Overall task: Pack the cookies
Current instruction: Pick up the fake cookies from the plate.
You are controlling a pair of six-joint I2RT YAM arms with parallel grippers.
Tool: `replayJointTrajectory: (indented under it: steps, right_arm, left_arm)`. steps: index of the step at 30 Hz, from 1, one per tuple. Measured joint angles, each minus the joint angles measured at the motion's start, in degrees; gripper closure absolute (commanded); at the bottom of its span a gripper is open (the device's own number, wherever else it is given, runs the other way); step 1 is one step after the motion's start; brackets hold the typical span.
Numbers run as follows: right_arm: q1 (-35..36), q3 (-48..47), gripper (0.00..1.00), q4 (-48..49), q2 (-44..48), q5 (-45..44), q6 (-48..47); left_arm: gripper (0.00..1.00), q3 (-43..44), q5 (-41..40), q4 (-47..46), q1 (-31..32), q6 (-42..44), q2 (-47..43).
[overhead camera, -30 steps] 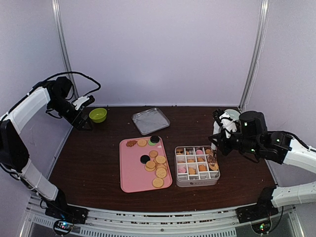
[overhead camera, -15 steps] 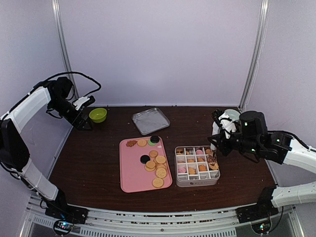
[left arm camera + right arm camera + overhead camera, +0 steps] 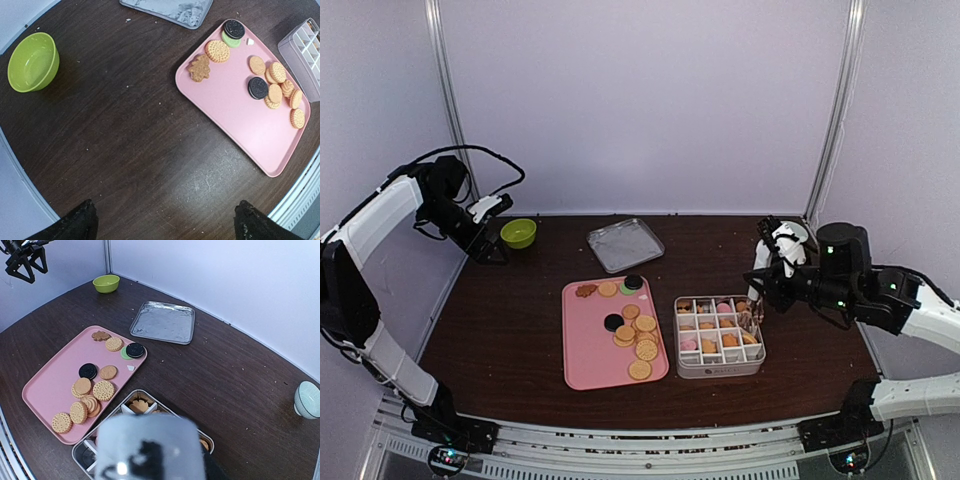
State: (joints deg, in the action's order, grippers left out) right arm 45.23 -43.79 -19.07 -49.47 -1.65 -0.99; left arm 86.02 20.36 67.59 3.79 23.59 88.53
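Mostly left of right gripper (image 3: 763, 283), cookies (image 3: 636, 335).

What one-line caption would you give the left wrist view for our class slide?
Open left gripper over the dark table, cookies scattered on a pink tray, green bowl at upper left.

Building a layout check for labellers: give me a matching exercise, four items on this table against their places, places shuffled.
Things:
1. green bowl
2. silver tray
3. pink tray
4. divided tin

Places:
a. centre, loose cookies on it
b. far left corner
c. right of centre, cookies in its compartments
d. far edge, middle

Pairs: 1-b, 2-d, 3-a, 4-c
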Motion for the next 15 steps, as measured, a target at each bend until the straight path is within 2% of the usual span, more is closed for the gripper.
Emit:
replayJointTrajectory:
  steps: [7, 15]
  right_arm:
    - [0.11, -3.3, 0.66, 2.78, -2.73, 1.97, 1.86]
    - [6.62, -11.56, 0.67, 12.94, -15.89, 3.23, 3.96]
  left_arm:
    - [0.02, 0.0, 0.02, 0.02, 0.0, 0.0, 0.0]
    - [0.02, -0.26, -0.55, -0.04, 0.0, 0.0, -0.02]
